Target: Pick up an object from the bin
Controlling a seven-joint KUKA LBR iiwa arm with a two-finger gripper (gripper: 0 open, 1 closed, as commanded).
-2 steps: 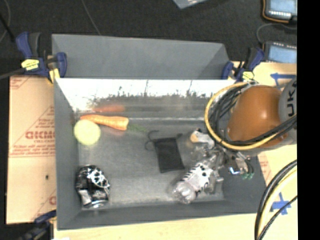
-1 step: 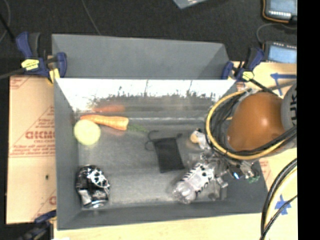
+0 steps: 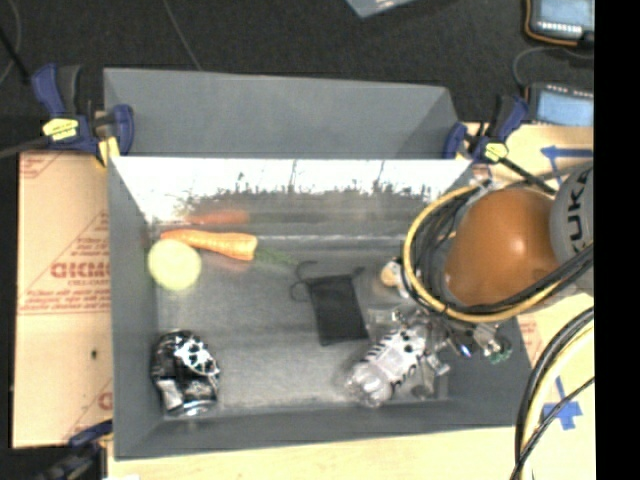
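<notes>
Claw (image 3: 428, 334) low in lower right of bin (image 3: 280, 183), beneath orange wrist cover (image 3: 495, 248); spread or pressed together: cannot tell. Pale crumpled wrapper (image 3: 385, 370) just lower left of claw; contact unclear. Black pouch (image 3: 335, 306) near, at frame centre. Carrot (image 3: 215, 243) and yellow-green ball (image 3: 175, 265) touching, left side. Black-and-white lump (image 3: 183, 371) in lower left corner, well apart.

1 camera looks down on the bin (image 3: 280, 118) from above, slightly oblique.

Orange carrot (image 3: 215, 244) touching pale yellow ball (image 3: 175, 265), left; black-white lump (image 3: 183, 371) front-left.
</notes>
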